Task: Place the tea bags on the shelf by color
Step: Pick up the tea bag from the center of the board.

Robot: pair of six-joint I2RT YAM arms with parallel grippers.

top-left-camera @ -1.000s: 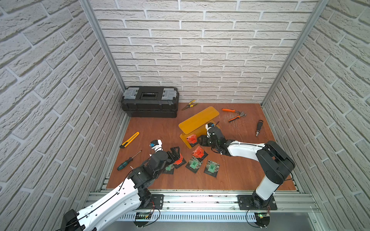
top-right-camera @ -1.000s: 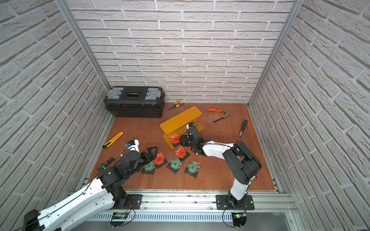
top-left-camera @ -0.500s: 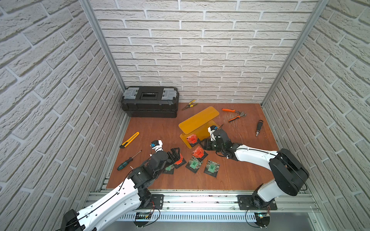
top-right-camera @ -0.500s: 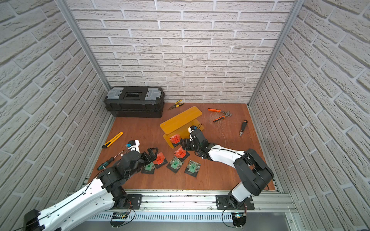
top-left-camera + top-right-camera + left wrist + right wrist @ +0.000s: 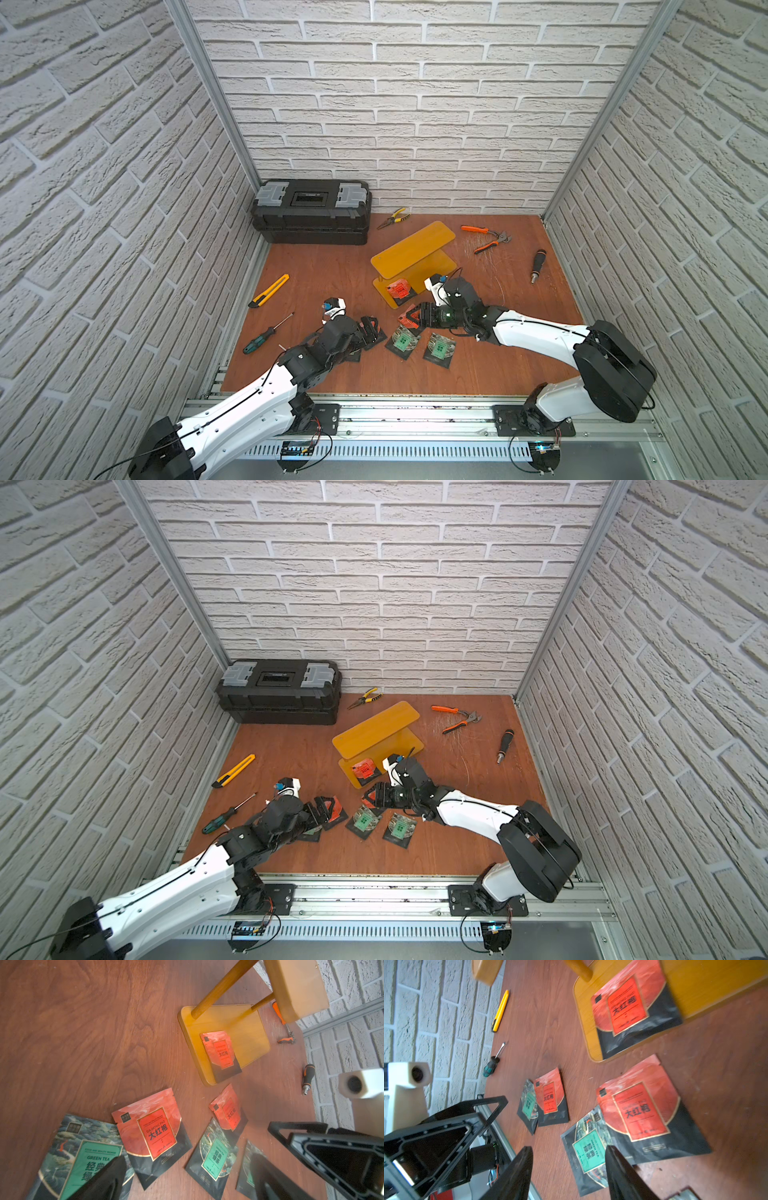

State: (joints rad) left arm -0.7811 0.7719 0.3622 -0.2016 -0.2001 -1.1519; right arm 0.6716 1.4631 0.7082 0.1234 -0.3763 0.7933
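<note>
One red tea bag (image 5: pixel 400 288) sits on the shelf's (image 5: pixel 411 249) lower plate; right gripper (image 5: pixel 569 1148) and left gripper (image 5: pixel 368 328) both gape empty, so closing on the second red tea bag (image 5: pixel 641 1109) beside that plate looks next.

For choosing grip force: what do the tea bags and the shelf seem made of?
Tea bags: likely thin glossy foil or plastic film; they crease and glint. Shelf: likely smooth amber plastic, slightly translucent; table grain seems to show through.

- White brick walls (image 5: pixel 415 104) fill the upper, left and right of the frame.
- Grey metal posts (image 5: pixel 216 95) mark the back corners.
- Reddish-brown wooden floor (image 5: pixel 332 266) lies lower centre.
</note>
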